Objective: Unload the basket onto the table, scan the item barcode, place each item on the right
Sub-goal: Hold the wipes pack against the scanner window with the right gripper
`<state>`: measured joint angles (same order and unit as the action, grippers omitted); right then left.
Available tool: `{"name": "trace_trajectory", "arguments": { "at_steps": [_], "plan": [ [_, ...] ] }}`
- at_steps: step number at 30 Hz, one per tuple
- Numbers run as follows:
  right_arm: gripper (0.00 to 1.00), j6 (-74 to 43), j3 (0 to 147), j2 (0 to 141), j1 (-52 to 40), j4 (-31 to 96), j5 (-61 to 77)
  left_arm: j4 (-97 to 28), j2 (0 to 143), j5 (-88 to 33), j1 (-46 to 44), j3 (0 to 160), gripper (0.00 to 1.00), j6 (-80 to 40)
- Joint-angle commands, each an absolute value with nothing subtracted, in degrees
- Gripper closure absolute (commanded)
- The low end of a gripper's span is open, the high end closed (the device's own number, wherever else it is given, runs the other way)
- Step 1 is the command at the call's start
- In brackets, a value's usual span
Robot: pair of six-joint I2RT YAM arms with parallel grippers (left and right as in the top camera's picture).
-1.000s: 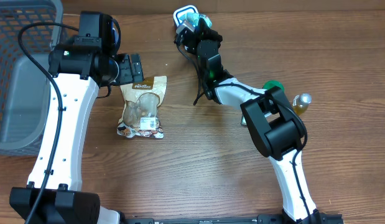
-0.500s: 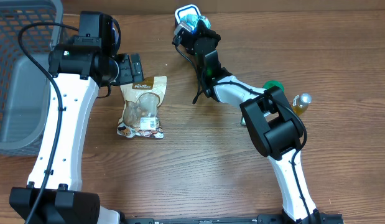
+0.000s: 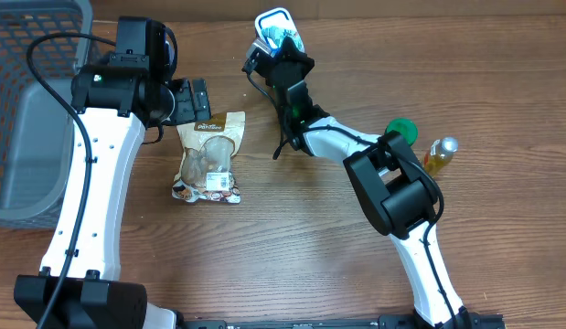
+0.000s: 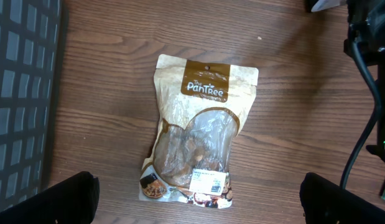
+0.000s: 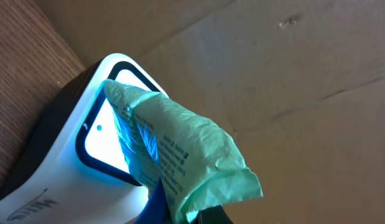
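Brown-topped snack pouch (image 4: 201, 137) lies flat on the table (image 3: 292, 256) beneath your left gripper (image 3: 189, 99), whose jaws stand wide and empty, so that one looks unscanned. Further right, your right gripper (image 3: 283, 47) is clenched on the green packet (image 5: 180, 155), holding it against the scanner (image 5: 55, 180) and its lit window: the scan looks underway, though you cannot tell if it read. A grey basket (image 3: 45, 37) sits far left, a green lid (image 3: 401, 128) and small bottle (image 3: 440, 153) far right, none blocking the scanner
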<state>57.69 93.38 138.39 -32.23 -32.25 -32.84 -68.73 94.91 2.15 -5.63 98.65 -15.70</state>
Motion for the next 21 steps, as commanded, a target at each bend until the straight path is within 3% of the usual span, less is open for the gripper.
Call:
{"name": "trace_trajectory", "arguments": {
  "at_steps": [1, 8, 15, 21],
  "plan": [
    [0.96, 57.3, 93.5, 138.5, -33.5, -31.5, -36.2, -68.7, 95.4, 1.9, -5.8, 98.6, 0.01, -15.2],
    [0.96, 57.3, 93.5, 138.5, -34.3, -27.8, -36.6, -68.7, 95.4, 1.9, -5.8, 98.6, 0.01, -15.2],
    [0.96, 57.2, 93.5, 135.5, -34.3, -34.6, -44.1, -68.7, 95.4, 1.9, -5.8, 98.6, 0.0, -15.2],
    [0.96, 54.1, 93.5, 129.8, -34.5, -28.6, -45.1, -68.7, 95.4, 1.9, -5.8, 98.6, 0.01, -15.2]
  ]
}}
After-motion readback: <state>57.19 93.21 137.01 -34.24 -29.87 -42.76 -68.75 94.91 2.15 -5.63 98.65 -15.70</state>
